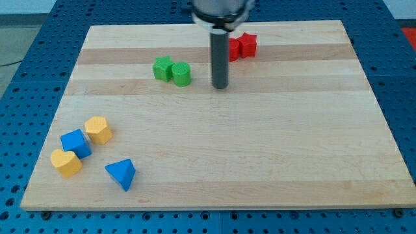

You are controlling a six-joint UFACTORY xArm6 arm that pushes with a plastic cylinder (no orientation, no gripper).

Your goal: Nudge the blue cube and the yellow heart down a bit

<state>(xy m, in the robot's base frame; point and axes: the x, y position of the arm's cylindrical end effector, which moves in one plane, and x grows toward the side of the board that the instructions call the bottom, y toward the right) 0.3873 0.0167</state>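
The rod has no claw and holds nothing. My tip [221,86] rests just right of the green wooden cylinder [182,74] — far from the blue wooden cube [76,142] and yellow wooden heart [65,162], touching at the view's bottom left. Pushing seems not begun; next, the tip probably must travel above them.

Two blue blocks [77,143] [121,173], two yellow [98,130] [65,162], two green [162,67] [181,74], two red [246,44] [233,49]

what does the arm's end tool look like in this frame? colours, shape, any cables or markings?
A straight dark grey rod, round in section and plain along its length, ending in my tip, which is cut flat. At the view's top it enters a wider, dark round collar, cropped by the frame edge. No cables, labels or markings show on it.
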